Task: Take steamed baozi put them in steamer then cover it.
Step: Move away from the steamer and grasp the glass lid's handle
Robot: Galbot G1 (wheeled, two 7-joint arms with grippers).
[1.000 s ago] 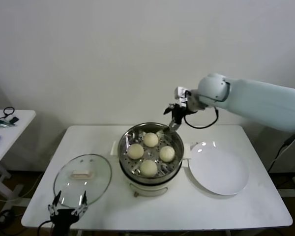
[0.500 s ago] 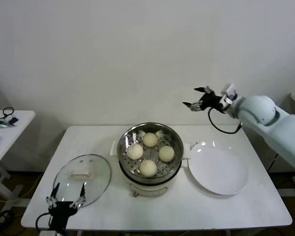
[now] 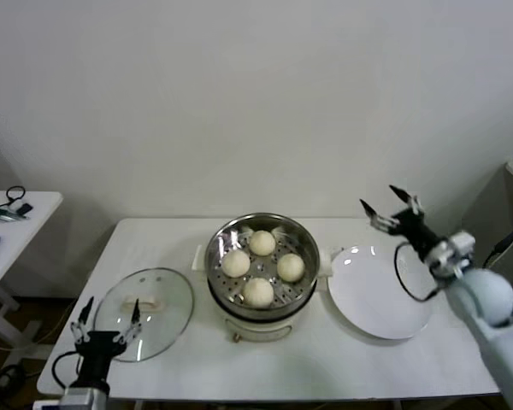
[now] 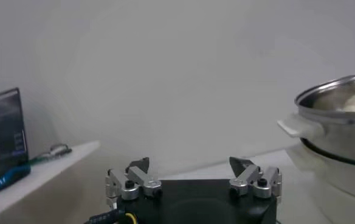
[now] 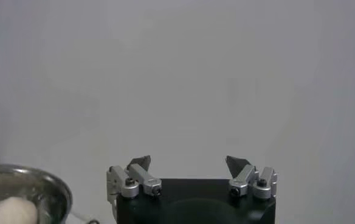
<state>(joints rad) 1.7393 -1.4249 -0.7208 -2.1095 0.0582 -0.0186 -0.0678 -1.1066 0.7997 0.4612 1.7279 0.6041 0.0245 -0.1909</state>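
Several cream-white baozi (image 3: 258, 291) lie in the shiny steel steamer (image 3: 221, 242) on its white pot base at the table's middle. The steamer also shows in the left wrist view (image 4: 338, 111) and the right wrist view (image 5: 41, 181), where one baozi (image 5: 10, 211) is seen. The glass cover (image 3: 167, 290) with its cream handle lies flat on the table left of the steamer. My left gripper (image 3: 105, 315) is open and empty at the front left, at the cover's near edge. My right gripper (image 3: 383, 206) is open and empty, raised above the far right of the table.
A flat white round plate (image 3: 379, 296) lies right of the steamer, below my right gripper. A small side table (image 3: 13, 224) with cables and a dark object stands at far left. A white wall is behind.
My right arm has swung from above the steamer's far rim to the right and drawn back toward the table's right side. My left gripper has shifted slightly left and up by the cover.
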